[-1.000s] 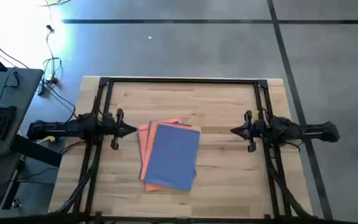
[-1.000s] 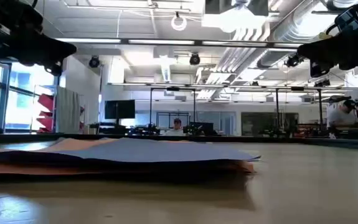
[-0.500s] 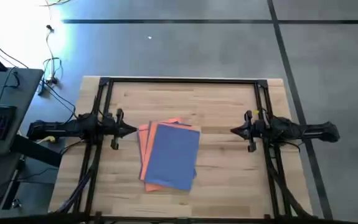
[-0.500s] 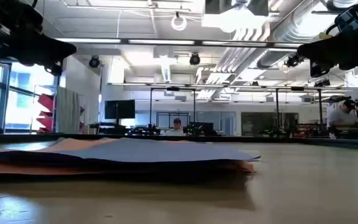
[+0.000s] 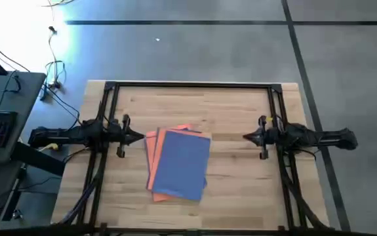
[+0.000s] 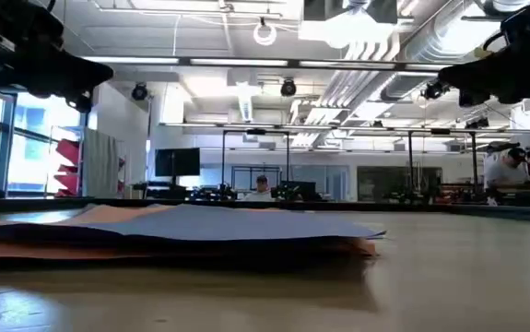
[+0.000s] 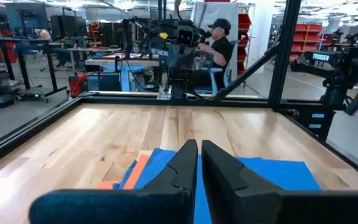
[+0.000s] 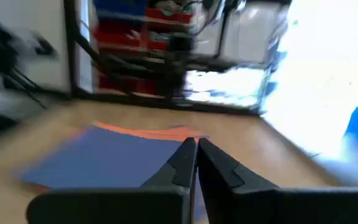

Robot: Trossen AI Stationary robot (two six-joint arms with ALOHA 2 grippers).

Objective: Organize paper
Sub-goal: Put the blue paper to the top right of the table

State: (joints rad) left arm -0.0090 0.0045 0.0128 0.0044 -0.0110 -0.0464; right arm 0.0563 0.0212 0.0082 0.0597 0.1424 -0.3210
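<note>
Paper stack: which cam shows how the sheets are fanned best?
The high view: the paper stack shows whole, a blue sheet on top with orange edges fanned out along its left, lower and upper sides. The low view shows it only edge-on. The left wrist view catches blue and orange corners behind the jaws; the right wrist view is blurred.

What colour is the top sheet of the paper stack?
Blue; the top sheet shows best in the high view.

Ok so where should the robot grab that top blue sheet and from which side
Probably the blue sheet's right long edge, approached by the right gripper, shut and raised on that side. That edge overhangs the orange sheets, which stick out only on the left, near and far edges, so one finger might slide under it alone. It lies flat, so a straight-down pinch looks unpromising.
</note>
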